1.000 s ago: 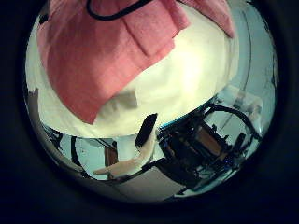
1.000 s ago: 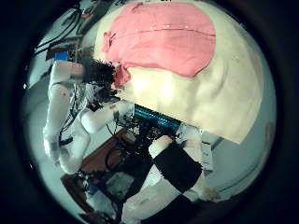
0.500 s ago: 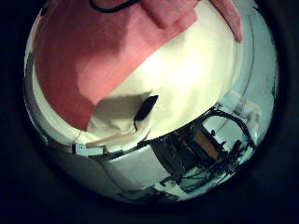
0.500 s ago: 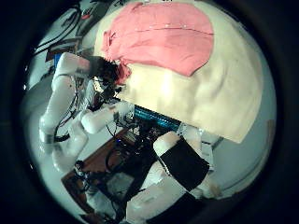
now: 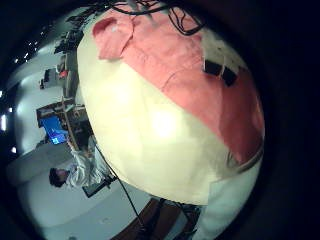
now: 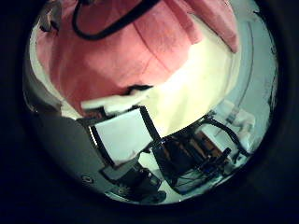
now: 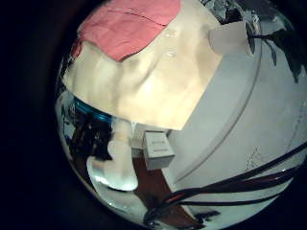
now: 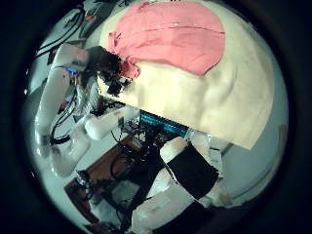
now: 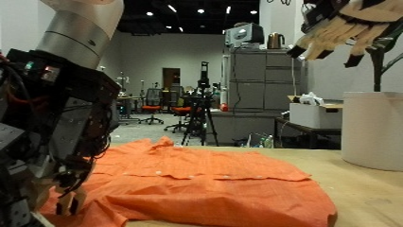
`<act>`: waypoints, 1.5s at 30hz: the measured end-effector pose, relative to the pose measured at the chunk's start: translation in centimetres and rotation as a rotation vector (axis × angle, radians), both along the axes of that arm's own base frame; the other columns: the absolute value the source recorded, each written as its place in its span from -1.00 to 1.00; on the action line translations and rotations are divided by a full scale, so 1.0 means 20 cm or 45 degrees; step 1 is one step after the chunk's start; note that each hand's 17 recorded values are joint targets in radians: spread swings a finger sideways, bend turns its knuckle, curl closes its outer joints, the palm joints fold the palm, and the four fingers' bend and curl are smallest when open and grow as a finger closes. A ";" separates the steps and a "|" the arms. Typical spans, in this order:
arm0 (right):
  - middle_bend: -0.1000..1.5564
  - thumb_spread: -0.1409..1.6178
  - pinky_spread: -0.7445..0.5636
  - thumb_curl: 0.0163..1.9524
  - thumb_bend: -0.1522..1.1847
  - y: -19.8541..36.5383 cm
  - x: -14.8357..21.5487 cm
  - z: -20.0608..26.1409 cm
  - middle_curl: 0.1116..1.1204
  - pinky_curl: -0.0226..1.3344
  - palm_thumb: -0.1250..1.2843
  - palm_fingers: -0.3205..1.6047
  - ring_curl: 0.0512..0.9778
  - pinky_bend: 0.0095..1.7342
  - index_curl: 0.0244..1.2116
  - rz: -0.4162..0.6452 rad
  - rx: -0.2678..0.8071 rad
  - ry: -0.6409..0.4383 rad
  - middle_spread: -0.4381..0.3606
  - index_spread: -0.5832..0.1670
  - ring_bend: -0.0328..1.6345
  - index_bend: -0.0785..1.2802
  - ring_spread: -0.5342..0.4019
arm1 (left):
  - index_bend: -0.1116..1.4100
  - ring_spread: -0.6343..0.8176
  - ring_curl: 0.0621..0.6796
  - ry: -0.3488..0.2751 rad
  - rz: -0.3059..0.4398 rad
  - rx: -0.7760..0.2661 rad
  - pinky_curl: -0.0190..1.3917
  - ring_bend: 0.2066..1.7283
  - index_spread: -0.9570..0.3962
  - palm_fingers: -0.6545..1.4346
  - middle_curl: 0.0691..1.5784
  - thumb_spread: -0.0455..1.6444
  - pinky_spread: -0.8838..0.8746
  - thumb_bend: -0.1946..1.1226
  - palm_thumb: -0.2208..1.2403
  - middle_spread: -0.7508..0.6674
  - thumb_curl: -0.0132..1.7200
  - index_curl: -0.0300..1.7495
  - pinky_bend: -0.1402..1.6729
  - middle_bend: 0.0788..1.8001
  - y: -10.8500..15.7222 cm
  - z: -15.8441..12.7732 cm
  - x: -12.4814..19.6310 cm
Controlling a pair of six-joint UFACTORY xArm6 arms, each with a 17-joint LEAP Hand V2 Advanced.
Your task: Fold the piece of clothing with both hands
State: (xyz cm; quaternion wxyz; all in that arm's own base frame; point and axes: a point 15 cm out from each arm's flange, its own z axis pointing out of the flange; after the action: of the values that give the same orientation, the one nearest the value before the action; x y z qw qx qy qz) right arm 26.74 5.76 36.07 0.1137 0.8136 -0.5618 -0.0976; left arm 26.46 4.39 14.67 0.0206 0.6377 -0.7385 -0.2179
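Lying spread flat on the pale bench [image 9: 365, 194], an orange shirt [image 9: 189, 180] is seen in the outside view. One robot hand [image 9: 57, 142] is set low at the shirt's near edge, with its fingers [image 9: 69, 200] down at the cloth; whether cloth is pinched cannot be told. The other robot hand [image 9: 346, 28] is held high above the bench, well apart from the shirt, fingers straight and nothing held. The low hand is the left, the high one the right.

White arm segments; left hand [image 9: 50, 132] of black blocky parts; right hand [image 9: 353, 24] with pale fingers.
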 end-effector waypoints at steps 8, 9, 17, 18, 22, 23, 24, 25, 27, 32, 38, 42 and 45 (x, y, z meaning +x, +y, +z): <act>-0.65 0.88 0.58 -0.81 -0.78 0.00 0.00 0.00 -0.63 -0.49 -0.15 -0.59 -0.57 -0.68 -0.51 0.002 0.000 0.002 0.31 -0.23 -0.72 -0.63 0.61 | -0.16 -0.89 0.09 0.109 -0.030 0.050 -0.30 -0.03 -0.45 0.77 -0.18 0.42 -0.85 -0.69 0.04 -0.67 -0.63 -0.23 0.08 0.00 0.04 0.03 -0.06; -0.65 0.88 0.58 -0.81 -0.78 0.00 0.00 -0.01 -0.63 -0.49 -0.15 -0.59 -0.58 -0.68 -0.52 0.002 -0.003 0.005 0.31 -0.23 -0.73 -0.63 0.61 | -0.16 -0.89 0.11 0.126 -0.038 0.052 -0.29 -0.02 -0.46 0.76 -0.18 0.44 -0.85 -0.69 0.06 -0.67 -0.63 -0.22 0.08 0.01 0.04 0.04 -0.06; -0.60 0.88 0.53 -0.80 -0.77 0.03 0.01 -0.06 -0.58 -0.50 -0.11 -0.44 -0.53 -0.68 -0.56 0.046 -0.021 0.051 0.25 -0.27 -0.62 -0.67 0.55 | -0.15 -0.88 0.20 0.193 -0.092 0.031 -0.27 0.01 -0.48 0.71 -0.17 0.54 -0.84 -0.70 0.16 -0.63 -0.64 -0.14 0.09 0.06 0.03 0.13 -0.05; -0.60 0.87 0.52 -0.80 -0.77 0.04 0.02 -0.08 -0.58 -0.49 -0.11 -0.44 -0.52 -0.68 -0.56 0.054 -0.025 0.065 0.24 -0.26 -0.61 -0.66 0.55 | -0.16 -0.87 0.21 0.193 -0.100 0.027 -0.27 0.01 -0.48 0.70 -0.17 0.55 -0.85 -0.70 0.18 -0.62 -0.64 -0.13 0.09 0.07 0.02 0.14 -0.05; -0.57 0.87 0.43 -0.80 -0.78 0.06 0.09 -0.15 -0.56 -0.50 -0.11 -0.38 -0.51 -0.67 -0.57 0.078 -0.021 0.068 0.10 -0.19 -0.57 -0.65 0.47 | -0.19 -0.87 0.24 0.179 -0.133 0.009 -0.27 0.02 -0.48 0.69 -0.17 0.57 -0.85 -0.71 0.20 -0.61 -0.65 -0.09 0.08 0.08 0.00 0.21 -0.02; -0.57 0.86 0.41 -0.80 -0.78 0.07 0.12 -0.17 -0.55 -0.50 -0.11 -0.36 -0.50 -0.67 -0.57 0.085 -0.016 0.056 0.08 -0.17 -0.55 -0.65 0.45 | -0.19 -0.87 0.24 0.169 -0.139 0.001 -0.26 0.02 -0.48 0.69 -0.18 0.58 -0.85 -0.72 0.21 -0.61 -0.65 -0.08 0.08 0.08 -0.02 0.23 -0.02; -0.57 0.86 0.38 -0.80 -0.78 0.08 0.16 -0.19 -0.55 -0.50 -0.11 -0.35 -0.51 -0.67 -0.57 0.090 -0.012 0.039 0.07 -0.15 -0.55 -0.65 0.42 | -0.20 -0.87 0.25 0.162 -0.141 -0.004 -0.26 0.02 -0.48 0.69 -0.18 0.58 -0.85 -0.72 0.21 -0.61 -0.65 -0.08 0.08 0.08 -0.02 0.24 -0.02; -0.57 0.86 0.37 -0.80 -0.78 0.09 0.19 -0.23 -0.55 -0.50 -0.10 -0.34 -0.50 -0.67 -0.57 0.092 -0.009 0.029 0.07 -0.14 -0.54 -0.65 0.41 | -0.20 -0.87 0.25 0.155 -0.144 -0.006 -0.26 0.02 -0.48 0.69 -0.18 0.58 -0.85 -0.72 0.21 -0.61 -0.65 -0.07 0.08 0.08 -0.03 0.25 -0.01; -0.55 0.85 0.31 -0.79 -0.78 0.09 0.19 -0.31 -0.53 -0.50 -0.10 -0.32 -0.50 -0.67 -0.57 0.095 -0.014 0.052 0.11 -0.09 -0.52 -0.65 0.37 | -0.22 -0.87 0.27 0.143 -0.145 -0.006 -0.26 0.03 -0.49 0.69 -0.18 0.59 -0.86 -0.72 0.22 -0.60 -0.65 -0.06 0.07 0.08 -0.03 0.27 0.00; -0.49 0.68 0.25 -0.78 -0.82 0.10 0.18 -0.61 -0.50 -0.51 -0.18 -0.30 -0.49 -0.67 -0.58 0.096 -0.015 0.059 0.17 0.03 -0.49 -0.66 0.30 | -0.24 -0.86 0.29 0.141 -0.146 -0.005 -0.25 0.03 -0.50 0.70 -0.19 0.60 -0.86 -0.72 0.22 -0.60 -0.65 -0.02 0.07 0.09 -0.03 0.28 0.01; -0.43 0.53 0.22 -0.74 -0.79 0.15 0.19 -0.90 -0.45 -0.53 -0.12 -0.26 -0.47 -0.68 -0.58 0.125 -0.008 0.027 0.15 0.10 -0.42 -0.65 0.20 | -0.28 -0.86 0.30 0.138 -0.146 -0.004 -0.25 0.04 -0.51 0.70 -0.19 0.61 -0.86 -0.72 0.22 -0.59 -0.65 0.01 0.06 0.10 -0.02 0.29 0.02; -0.43 0.46 0.20 -0.72 -0.80 0.15 0.19 -0.97 -0.44 -0.53 -0.07 -0.26 -0.46 -0.66 -0.57 0.122 -0.022 0.067 0.14 0.10 -0.40 -0.64 0.17 | -0.29 -0.86 0.30 0.135 -0.147 -0.004 -0.25 0.03 -0.52 0.70 -0.20 0.61 -0.86 -0.72 0.22 -0.59 -0.65 0.03 0.05 0.11 -0.03 0.30 0.02; -0.42 0.43 0.19 -0.71 -0.80 0.16 0.19 -1.00 -0.43 -0.54 -0.04 -0.27 -0.47 -0.66 -0.55 0.137 -0.039 0.086 0.13 0.10 -0.40 -0.63 0.16 | -0.31 -0.86 0.31 0.132 -0.145 -0.004 -0.25 0.03 -0.52 0.70 -0.20 0.61 -0.86 -0.72 0.22 -0.59 -0.65 0.05 0.05 0.11 -0.02 0.30 0.03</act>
State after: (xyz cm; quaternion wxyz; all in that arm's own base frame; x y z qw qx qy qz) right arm 30.54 8.87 16.05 0.1501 0.8370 -0.5146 -0.1103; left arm 26.99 3.93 20.74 0.0473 0.5823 -0.7720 -0.2505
